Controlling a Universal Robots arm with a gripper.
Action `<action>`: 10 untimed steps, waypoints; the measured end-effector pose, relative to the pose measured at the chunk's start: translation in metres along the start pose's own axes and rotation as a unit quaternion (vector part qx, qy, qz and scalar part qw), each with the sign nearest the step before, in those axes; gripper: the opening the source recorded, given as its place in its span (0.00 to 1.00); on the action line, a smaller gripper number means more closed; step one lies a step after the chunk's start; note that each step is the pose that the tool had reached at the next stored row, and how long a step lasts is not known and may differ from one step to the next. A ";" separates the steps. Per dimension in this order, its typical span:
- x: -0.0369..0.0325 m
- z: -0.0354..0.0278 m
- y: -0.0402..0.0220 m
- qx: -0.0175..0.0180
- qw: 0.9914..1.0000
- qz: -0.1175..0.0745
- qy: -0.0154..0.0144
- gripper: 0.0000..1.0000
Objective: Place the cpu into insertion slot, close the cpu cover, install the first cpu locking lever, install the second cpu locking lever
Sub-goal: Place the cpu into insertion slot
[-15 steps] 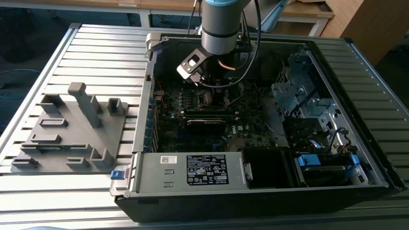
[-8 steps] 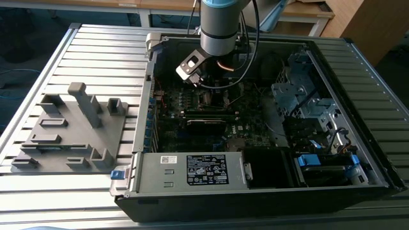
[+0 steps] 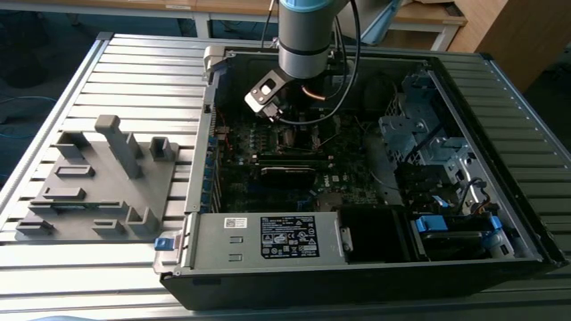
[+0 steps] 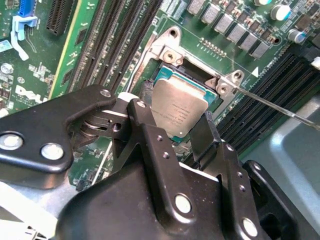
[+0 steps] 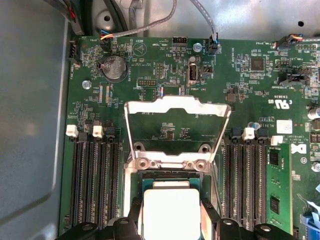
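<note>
Two memory slot banks (image 5: 95,185) beside the cpu (image 5: 171,212)

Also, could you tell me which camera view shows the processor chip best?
The second wrist view: the chip shows most of its grey top, held by the gripper over the socket. The first wrist view shows it as a pale square. In the exterior view the arm stands over that spot.
</note>
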State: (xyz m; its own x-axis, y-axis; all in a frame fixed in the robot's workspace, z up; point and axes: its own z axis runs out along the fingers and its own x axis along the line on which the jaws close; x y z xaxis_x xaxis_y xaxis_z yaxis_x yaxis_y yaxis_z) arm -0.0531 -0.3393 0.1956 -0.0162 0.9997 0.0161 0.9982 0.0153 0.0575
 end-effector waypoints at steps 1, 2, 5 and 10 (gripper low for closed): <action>0.0003 0.0000 -0.0001 0.000 1.000 0.000 0.000 0.54; 0.0005 0.0001 -0.0001 0.000 1.000 0.000 0.000 0.54; 0.0007 0.0001 0.0000 0.000 1.000 0.000 0.000 0.54; 0.0007 0.0010 0.0011 0.000 1.000 0.002 0.000 0.54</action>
State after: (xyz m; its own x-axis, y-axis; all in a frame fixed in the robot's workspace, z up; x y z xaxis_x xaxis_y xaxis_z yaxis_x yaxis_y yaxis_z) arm -0.0519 -0.3385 0.1947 -0.0130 0.9998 0.0160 0.9983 0.0121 0.0575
